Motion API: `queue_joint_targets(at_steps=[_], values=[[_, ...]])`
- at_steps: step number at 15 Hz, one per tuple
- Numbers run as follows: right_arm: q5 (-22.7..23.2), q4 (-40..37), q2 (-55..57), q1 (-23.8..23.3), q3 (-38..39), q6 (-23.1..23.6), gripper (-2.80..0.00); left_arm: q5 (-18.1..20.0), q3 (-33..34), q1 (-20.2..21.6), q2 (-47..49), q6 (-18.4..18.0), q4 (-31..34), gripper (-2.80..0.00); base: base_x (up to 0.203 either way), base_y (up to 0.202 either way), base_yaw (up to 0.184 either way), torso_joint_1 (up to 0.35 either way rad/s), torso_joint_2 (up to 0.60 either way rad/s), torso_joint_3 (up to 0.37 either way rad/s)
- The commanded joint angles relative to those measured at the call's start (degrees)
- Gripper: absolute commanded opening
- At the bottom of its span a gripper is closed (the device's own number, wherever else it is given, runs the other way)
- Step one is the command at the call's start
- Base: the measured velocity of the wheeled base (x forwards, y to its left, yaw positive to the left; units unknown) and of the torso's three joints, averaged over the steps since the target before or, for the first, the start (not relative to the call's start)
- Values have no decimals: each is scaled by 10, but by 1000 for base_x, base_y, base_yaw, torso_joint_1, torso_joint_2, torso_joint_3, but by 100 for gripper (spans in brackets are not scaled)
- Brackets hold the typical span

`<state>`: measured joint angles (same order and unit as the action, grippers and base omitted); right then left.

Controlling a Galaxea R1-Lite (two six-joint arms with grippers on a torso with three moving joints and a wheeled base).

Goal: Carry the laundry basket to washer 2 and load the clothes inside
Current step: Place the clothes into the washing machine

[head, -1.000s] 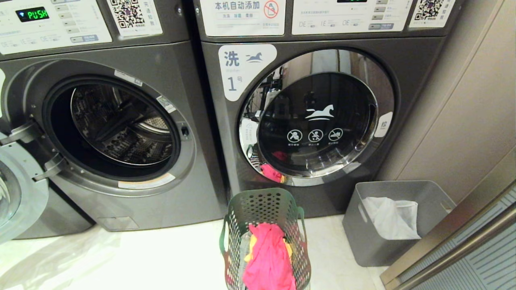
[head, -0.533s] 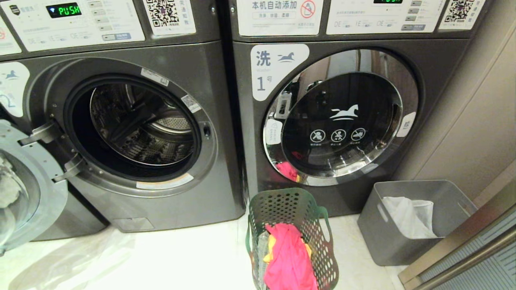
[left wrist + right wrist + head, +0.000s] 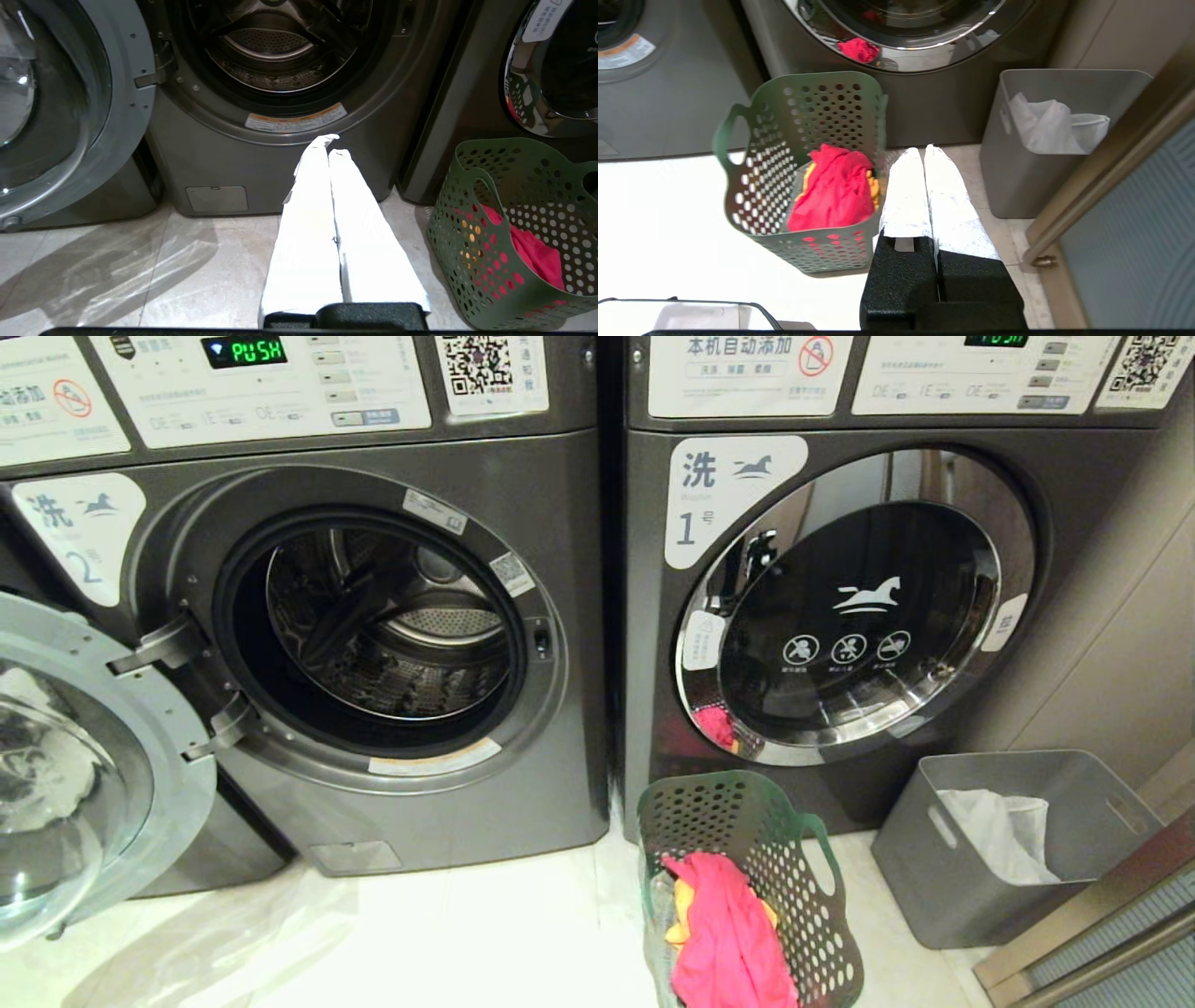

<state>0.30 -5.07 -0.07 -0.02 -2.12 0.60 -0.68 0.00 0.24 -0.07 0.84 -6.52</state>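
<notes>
Laundry basket (image 3: 747, 859) before washer 1 (image 3: 840, 616)

Left gripper (image 3: 328, 145) pointed forward and low, white fingers (image 3: 308, 224) pressed together, holding nothing. Right gripper (image 3: 920, 151) same pose: fingers (image 3: 945, 200) closed, empty.

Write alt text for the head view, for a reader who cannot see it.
Washer 2 stands with its round door swung open and drum empty, beside closed washer 1. On the pale floor before washer 1 sits the green laundry basket holding pink-red and yellow clothes, with a grey bin holding a white sheet beside it.
</notes>
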Motion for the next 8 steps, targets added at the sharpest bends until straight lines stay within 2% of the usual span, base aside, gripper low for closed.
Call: queue_joint_targets(at_steps=[1, 8], values=[[0, 0, 0, 0, 0, 0, -280, 0, 23, 0, 1, 0, -1, -280, 0, 194, -1, 3, 3, 2], [0, 0, 0, -1, 0, -1, -280, 0, 23, 0, 1, 3, -1, -280, 0, 196, -2, 2, 4, 0]])
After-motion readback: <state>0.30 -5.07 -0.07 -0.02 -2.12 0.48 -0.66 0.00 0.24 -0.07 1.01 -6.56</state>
